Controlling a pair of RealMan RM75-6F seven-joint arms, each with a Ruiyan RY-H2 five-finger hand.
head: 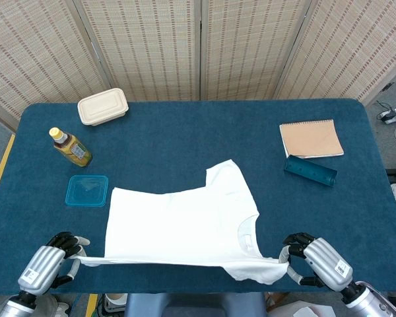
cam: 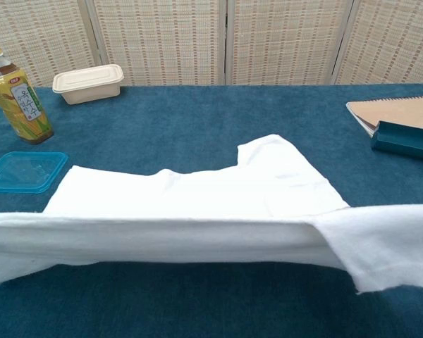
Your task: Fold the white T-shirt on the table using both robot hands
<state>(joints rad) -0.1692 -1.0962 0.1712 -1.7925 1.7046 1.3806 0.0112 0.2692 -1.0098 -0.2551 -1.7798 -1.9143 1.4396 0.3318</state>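
Two silver hands hold the near edge of the white cotton T-shirt (head: 185, 221): the left hand (head: 47, 262) pinches the hem corner and the right hand (head: 313, 259) pinches the near sleeve, lifting that edge taut above the blue felt-covered table (head: 185, 132) while the far half lies flat mid-table. The cloth looks light, limp and thin, so it will likely sag between grips and slide easily on the nap; corners and seams seem the surest places to hold. Around it stand a yellow-capped tea bottle (head: 70, 146), a translucent blue plastic lid (head: 87, 191), a cream lunch box (head: 103, 106), a brown spiral notebook (head: 311, 138) and a teal pencil case (head: 310, 171).
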